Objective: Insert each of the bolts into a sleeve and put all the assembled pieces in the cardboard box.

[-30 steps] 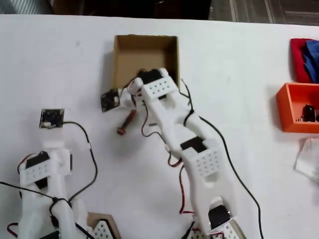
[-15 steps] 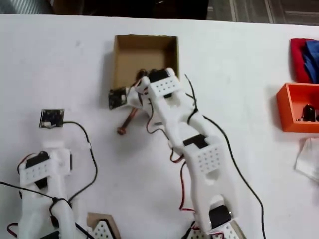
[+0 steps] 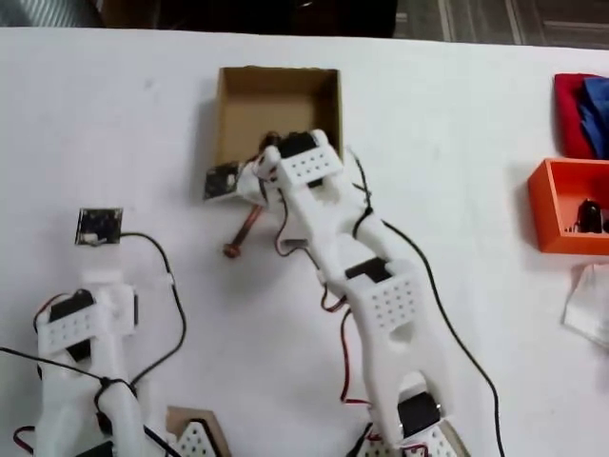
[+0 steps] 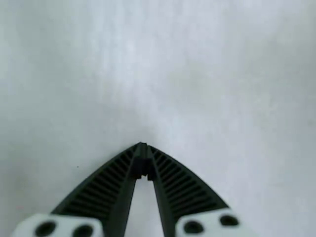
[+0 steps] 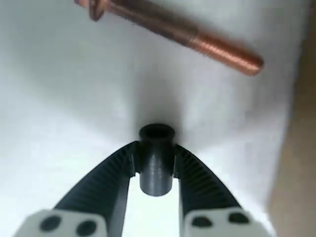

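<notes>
A copper bolt point(image 5: 173, 29) lies on the white table; in the high view the bolt point(image 3: 243, 231) rests just in front of the cardboard box point(image 3: 276, 95). My right gripper point(image 5: 156, 148) is shut on a short black sleeve point(image 5: 157, 163), held upright with its bore facing up, a little short of the bolt. From above, the right arm point(image 3: 304, 176) stretches to the box's near wall, with the gripper hidden under the wrist. My left gripper point(image 4: 142, 150) is shut on nothing over bare table. The left arm point(image 3: 81, 324) sits at the near left.
An orange bin point(image 3: 547, 205) holding a dark part stands at the right edge, with red and blue cloth point(image 3: 580, 114) behind it and crumpled white paper point(image 3: 590, 305) in front. Loose cables trail beside both arms. The box wall point(image 5: 301, 148) lies close beside the right gripper.
The right arm's wrist has shifted a little to the right and toward the box. The bolt and the left arm have not moved.
</notes>
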